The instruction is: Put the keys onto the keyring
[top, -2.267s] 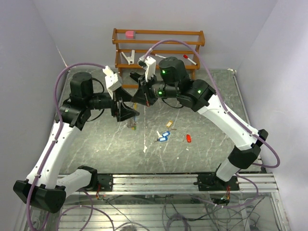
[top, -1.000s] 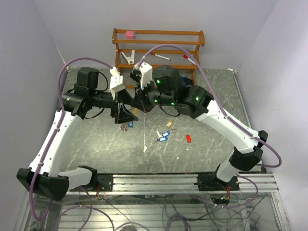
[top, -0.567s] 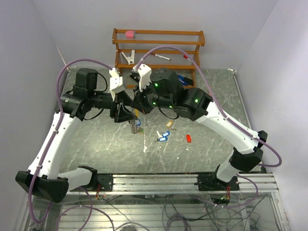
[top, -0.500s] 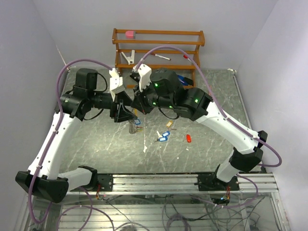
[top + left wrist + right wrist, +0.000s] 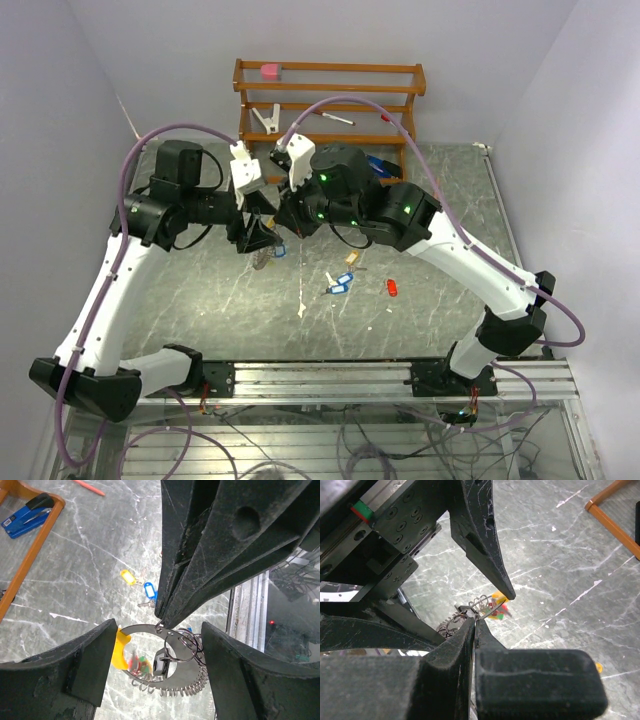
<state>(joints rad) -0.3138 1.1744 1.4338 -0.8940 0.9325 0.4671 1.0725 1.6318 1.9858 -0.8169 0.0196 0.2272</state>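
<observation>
The keyring [image 5: 184, 679], a silvery metal loop with small rings and a yellow tag, hangs in the air above the table. My right gripper [image 5: 474, 623] is shut on its top edge. In the left wrist view the right gripper's fingers [image 5: 190, 570] come down from above, and the ring hangs between the spread fingers of my open left gripper [image 5: 159, 645]. From above, both grippers [image 5: 255, 238] [image 5: 285, 225] meet over the left middle of the table, the keyring [image 5: 265, 258] dangling below. Loose keys lie on the table: a blue tag [image 5: 338, 285], a yellow tag [image 5: 350, 258] and a red tag [image 5: 392, 288].
A wooden rack [image 5: 330, 70] stands at the back with a pink object [image 5: 269, 71], a white clamp [image 5: 266, 118], marker pens [image 5: 335, 118] and a blue stapler [image 5: 27, 515]. A small white scrap [image 5: 301, 310] lies near the table's middle. A metal rail [image 5: 330, 375] runs along the front edge.
Both arms have moved only slightly. The keyring still hangs from the right gripper and has swung a little.
</observation>
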